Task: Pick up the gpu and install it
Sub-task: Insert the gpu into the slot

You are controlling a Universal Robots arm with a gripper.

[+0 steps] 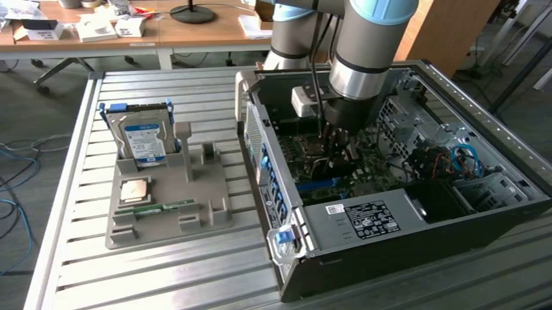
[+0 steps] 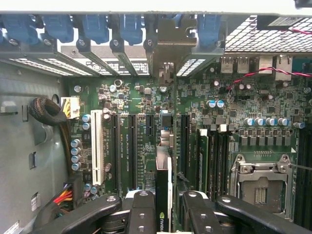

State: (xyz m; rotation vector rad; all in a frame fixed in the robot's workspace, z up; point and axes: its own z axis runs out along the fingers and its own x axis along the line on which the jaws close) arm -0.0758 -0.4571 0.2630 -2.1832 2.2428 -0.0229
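My fingers point(image 2: 141, 214) are clamped on the gpu point(image 2: 164, 195), one to each flat side. I see it edge-on, as a thin dark strip running straight away from me. Its long axis points at the back wall of the computer case point(image 1: 405, 258), where its silvery bracket point(image 2: 170, 41) stands among the blue clips point(image 2: 92, 24). I am down inside the open case, above the green board point(image 2: 243, 97).

The card hangs between two long black slots point(image 2: 132, 146). From here I cannot tell whether its lower edge is touching a socket or is just above one. A white slot point(image 2: 97, 146) lies beyond the black one on one side. On the other side the upright memory sticks point(image 2: 204, 156) stand close to the card, with the processor socket point(image 2: 261, 180) past them. A wrapped cable bundle point(image 2: 46, 109) curls at the board's far edge, well clear.

Outside, on the worktop point(image 1: 155, 278), a grey tray point(image 1: 211, 223) holds a hard drive point(image 1: 142, 139).
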